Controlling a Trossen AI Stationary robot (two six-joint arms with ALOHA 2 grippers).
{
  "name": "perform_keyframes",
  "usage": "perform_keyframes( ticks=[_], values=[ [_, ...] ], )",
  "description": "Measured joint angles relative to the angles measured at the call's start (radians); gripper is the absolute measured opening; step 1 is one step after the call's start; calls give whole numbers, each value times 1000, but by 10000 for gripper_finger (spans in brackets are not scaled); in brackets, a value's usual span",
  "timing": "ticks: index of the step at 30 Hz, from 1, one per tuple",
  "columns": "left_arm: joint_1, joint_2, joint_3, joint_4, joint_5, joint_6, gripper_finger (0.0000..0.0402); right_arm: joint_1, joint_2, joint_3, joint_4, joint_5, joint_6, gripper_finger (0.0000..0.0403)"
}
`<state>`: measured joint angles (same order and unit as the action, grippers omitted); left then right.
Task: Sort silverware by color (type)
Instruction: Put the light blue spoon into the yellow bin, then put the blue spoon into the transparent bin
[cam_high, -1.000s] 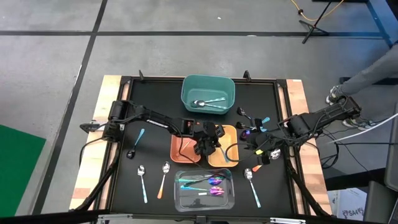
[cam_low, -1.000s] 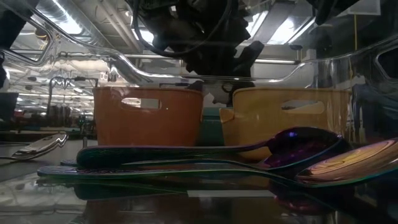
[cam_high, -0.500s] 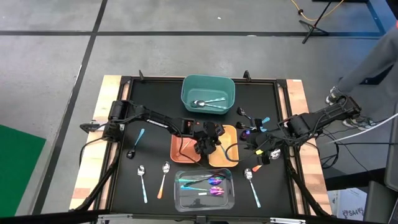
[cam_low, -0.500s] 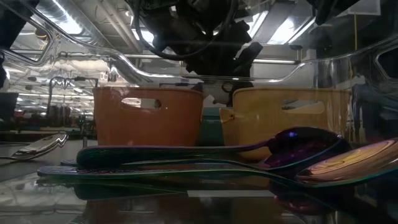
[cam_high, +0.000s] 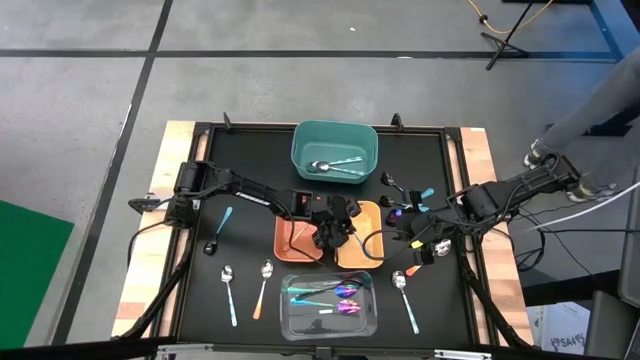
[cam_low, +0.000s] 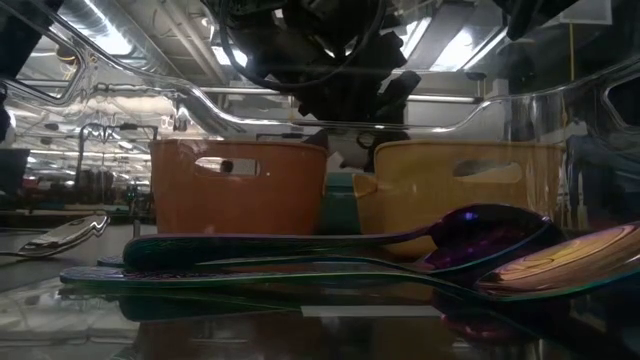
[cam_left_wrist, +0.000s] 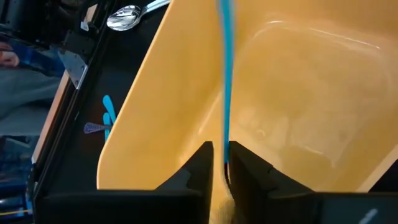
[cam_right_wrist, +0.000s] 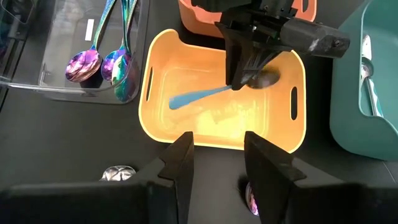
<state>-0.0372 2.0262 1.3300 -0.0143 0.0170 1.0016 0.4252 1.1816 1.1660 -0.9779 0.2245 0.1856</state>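
left gripper (cam_right_wrist: 249, 73) fingers pinching teal-handled spoon (cam_right_wrist: 205, 94) over yellow bin (cam_right_wrist: 163, 134); release low, centered. right gripper (cam_high: 418, 243) at 3 o'clock, fingers apart, empty.

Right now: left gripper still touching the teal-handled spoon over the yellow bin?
Touching. Right wrist view shows the left gripper pinching the teal-handled spoon near its bowl above the yellow bin.

One camera looks straight down on the whole bench (cam_high: 250, 150). Another sits at bench height, close behind the clear bin (cam_low: 560, 110), facing the orange bin (cam_low: 238, 190). The left wrist camera looks down closely, the right one from farther off, into the yellow bin (cam_left_wrist: 298, 93), seen from all views.
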Motion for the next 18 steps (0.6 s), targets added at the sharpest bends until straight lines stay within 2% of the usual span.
perform_keyframes(
  ticks=[7, 18],
  values=[
    [0, 0, 0, 0, 0, 0, 75, 0, 0, 0, 0, 0, 0, 129],
    [0, 0, 0, 7, 0, 3, 79, 0, 0, 0, 0, 0, 0, 129]
  ],
)
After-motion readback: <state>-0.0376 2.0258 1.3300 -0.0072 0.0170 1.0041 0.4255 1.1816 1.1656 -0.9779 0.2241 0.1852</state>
